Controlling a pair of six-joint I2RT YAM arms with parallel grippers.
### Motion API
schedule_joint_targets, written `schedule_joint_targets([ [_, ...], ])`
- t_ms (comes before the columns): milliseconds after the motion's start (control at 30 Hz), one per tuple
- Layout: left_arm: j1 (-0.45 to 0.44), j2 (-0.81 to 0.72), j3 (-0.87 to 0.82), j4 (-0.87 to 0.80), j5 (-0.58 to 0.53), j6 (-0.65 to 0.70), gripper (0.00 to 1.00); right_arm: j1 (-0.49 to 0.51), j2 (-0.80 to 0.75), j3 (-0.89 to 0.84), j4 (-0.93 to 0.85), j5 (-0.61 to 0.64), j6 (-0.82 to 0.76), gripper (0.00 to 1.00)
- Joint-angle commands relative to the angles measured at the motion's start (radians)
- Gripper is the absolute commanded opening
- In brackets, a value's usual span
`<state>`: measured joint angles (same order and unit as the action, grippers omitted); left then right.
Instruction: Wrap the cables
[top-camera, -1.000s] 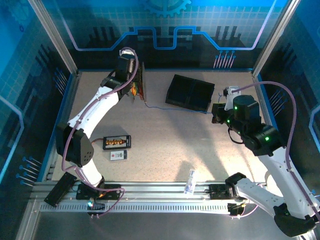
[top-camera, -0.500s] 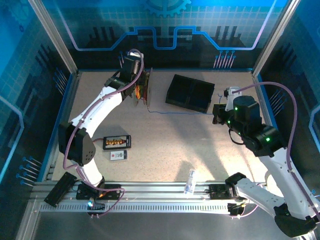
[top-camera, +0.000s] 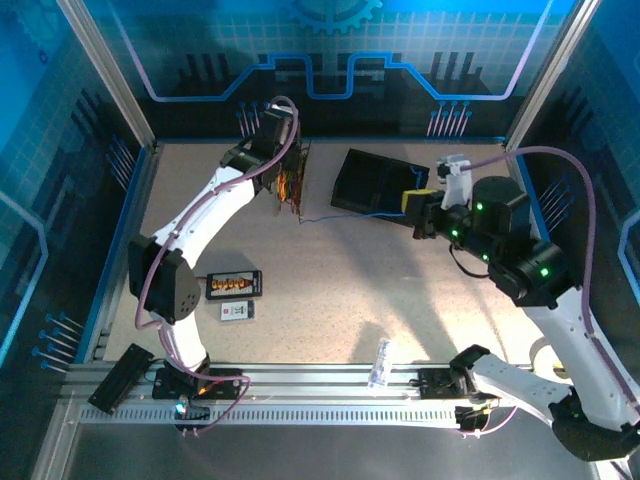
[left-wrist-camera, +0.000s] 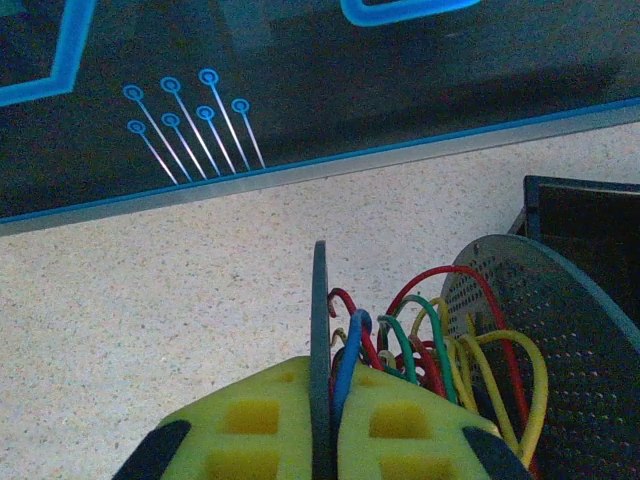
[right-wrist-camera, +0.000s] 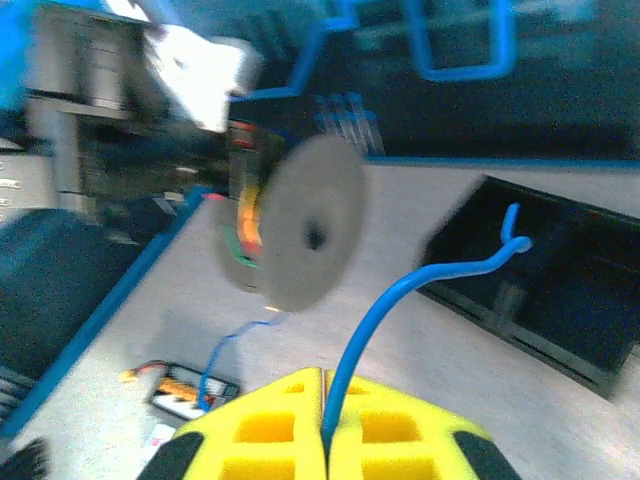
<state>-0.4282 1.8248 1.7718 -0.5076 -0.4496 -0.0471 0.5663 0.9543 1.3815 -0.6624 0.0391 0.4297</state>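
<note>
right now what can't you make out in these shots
left wrist: lower part of the spool, hidden by the left gripper and cut by the bottom edge
left wrist: where the cables end, tangled between its discs
right wrist: spool detail, motion blur; the blue cable below the right gripper, hidden by its fingers
top external: board markings, too small

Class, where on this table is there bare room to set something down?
Bare: mid-table, bordered by blue cable, board, right arm and rail; also the far left corner. Crowded: the back, around spool and box.
</note>
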Motion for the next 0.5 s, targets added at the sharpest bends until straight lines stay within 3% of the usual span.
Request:
schedule_joint_targets([
  [0,-0.027,0.01,0.077,-0.006,-0.057,-0.017,0.0,0.087,0.057,0.091,0.132,-0.063,0.007,0.0],
  [133,-0.054,0.019,0.063,0.005,-0.071,-0.009,0.0,0.147,0.129,0.199,0.134,0.003,-0.03,0.0],
  [467,-0.145,-0.066,-0.181,0.212,-0.094,0.1,0.0,0.122,0.266,0.518,0.053,0.325,-0.229,0.0],
])
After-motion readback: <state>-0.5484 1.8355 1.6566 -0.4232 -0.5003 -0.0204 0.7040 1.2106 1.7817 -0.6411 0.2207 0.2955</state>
